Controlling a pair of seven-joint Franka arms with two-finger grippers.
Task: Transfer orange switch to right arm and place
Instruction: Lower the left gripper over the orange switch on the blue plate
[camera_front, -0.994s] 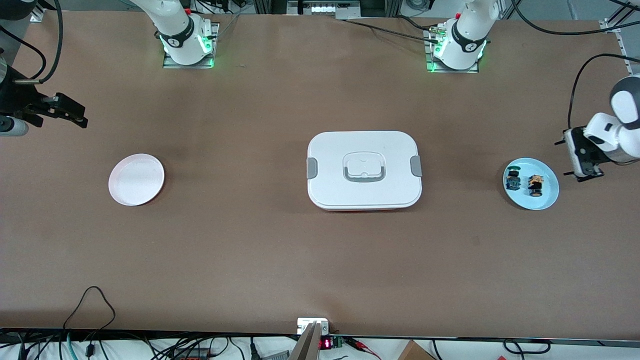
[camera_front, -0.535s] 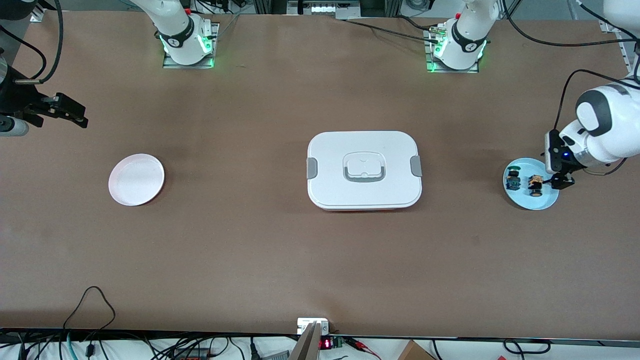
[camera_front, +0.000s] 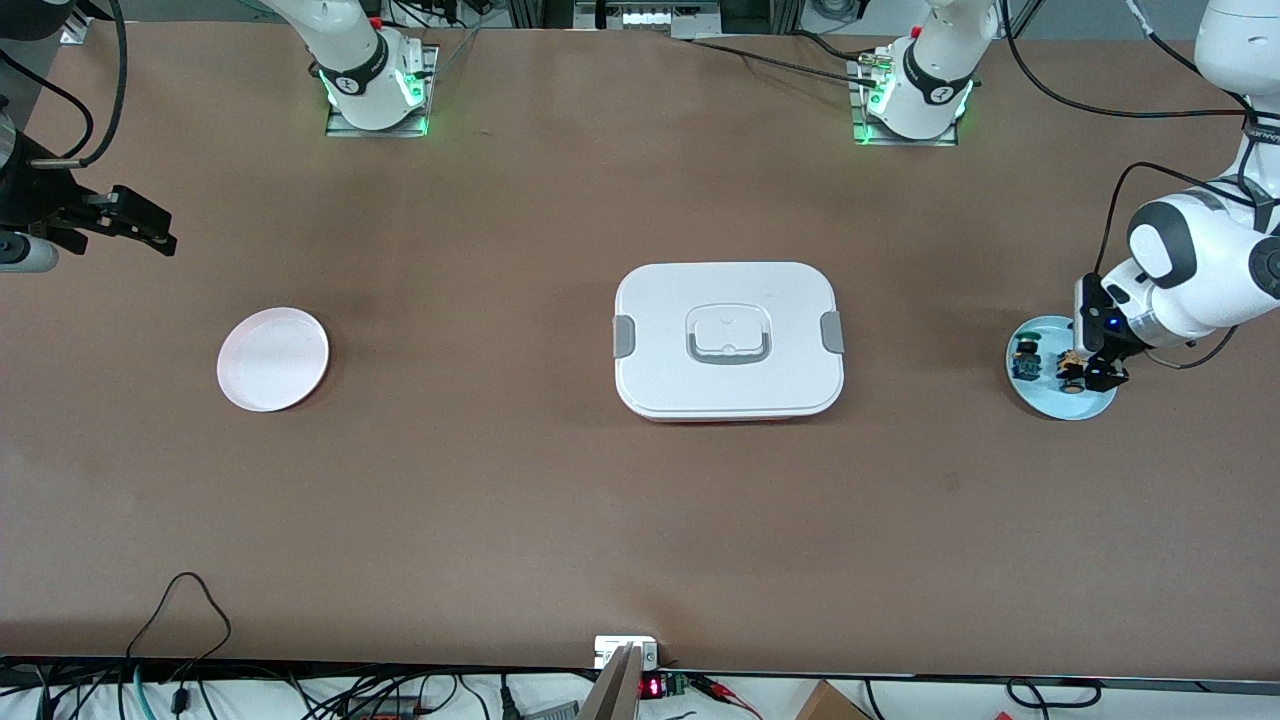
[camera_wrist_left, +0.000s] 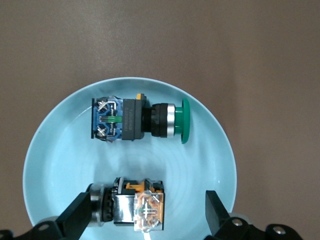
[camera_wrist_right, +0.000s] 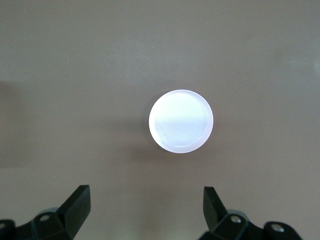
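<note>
A brown desk is carrying a light blue plate where the orange switch is lying, the left gripper straddling it, fingers wide. The right gripper is waiting, fingers wide, over a pink plate.

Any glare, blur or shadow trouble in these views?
Front view: even light, soft shadows beside the white box. Left wrist view: sharp, faint sheen on the blue plate, orange switch clear. Right wrist view: pink plate washed out by glare, its rim soft.
</note>
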